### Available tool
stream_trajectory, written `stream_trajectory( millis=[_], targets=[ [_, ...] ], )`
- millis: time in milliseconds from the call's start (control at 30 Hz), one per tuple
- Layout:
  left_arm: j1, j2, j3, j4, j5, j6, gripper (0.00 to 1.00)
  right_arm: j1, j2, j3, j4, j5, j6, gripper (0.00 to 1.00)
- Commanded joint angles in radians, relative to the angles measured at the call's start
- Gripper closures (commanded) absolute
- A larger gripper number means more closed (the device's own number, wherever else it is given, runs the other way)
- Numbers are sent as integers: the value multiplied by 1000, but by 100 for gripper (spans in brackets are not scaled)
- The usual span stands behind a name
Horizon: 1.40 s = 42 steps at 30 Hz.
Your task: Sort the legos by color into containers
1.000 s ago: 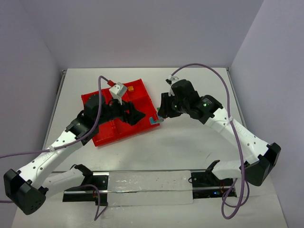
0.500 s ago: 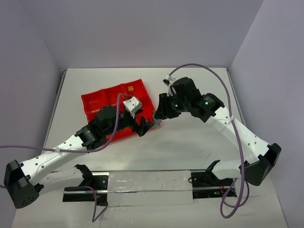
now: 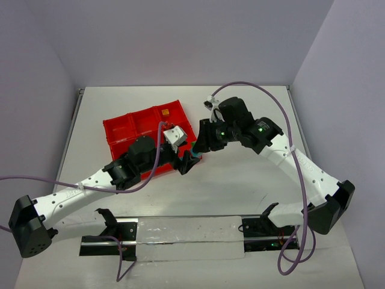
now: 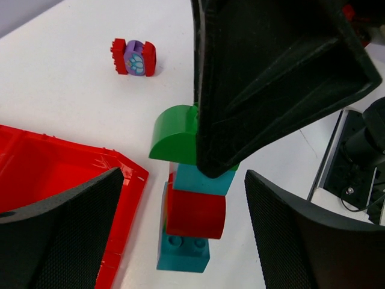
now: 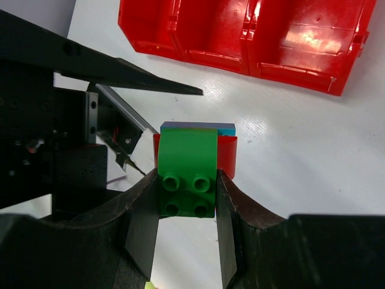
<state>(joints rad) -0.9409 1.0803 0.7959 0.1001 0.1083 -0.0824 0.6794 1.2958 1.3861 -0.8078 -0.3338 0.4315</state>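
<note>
Left claw (image 4: 183, 229) spread open, right claw (image 5: 187, 205) clamped tight

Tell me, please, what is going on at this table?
The right gripper holds a brick stack by the green brick at its end, just off the red tray. The left gripper is open, its fingers either side of the stack's red and teal bricks, not yet gripping. One orange brick lies in a far tray compartment.
</note>
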Motion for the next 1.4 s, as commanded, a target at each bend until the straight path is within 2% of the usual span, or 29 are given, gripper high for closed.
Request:
stream_trajectory(
  millis=[0, 333, 433, 600, 667, 833, 1067, 1267, 1367],
  targets=[
    [-22, 11, 12, 58, 1, 8, 14, -14, 0, 43, 49, -34, 12, 100],
    [-29, -13, -10, 87, -18, -5, 35, -21, 2, 38, 54, -41, 19, 100],
    [-29, -11, -15, 103, -20, -16, 51, -21, 0, 32, 58, -42, 21, 100],
    [-29, -13, -13, 109, -29, -22, 91, -23, -9, 25, 55, -31, 21, 100],
    [-30, -11, -8, 92, -27, -17, 100, -30, -18, 22, 55, -20, 22, 100],
    [-29, -28, -37, 103, -33, -23, 100, -51, -34, 13, 55, 17, 29, 100],
    [-30, -53, -44, 37, -86, -11, 100, -96, -78, 34, 43, 188, 47, 100],
    [-7, -162, -35, -51, -310, -91, 100, -129, -52, 39, 32, 314, 17, 100],
    [33, -208, -9, -80, -361, -133, 100, -127, -3, 51, 49, 320, 8, 100]
  ],
)
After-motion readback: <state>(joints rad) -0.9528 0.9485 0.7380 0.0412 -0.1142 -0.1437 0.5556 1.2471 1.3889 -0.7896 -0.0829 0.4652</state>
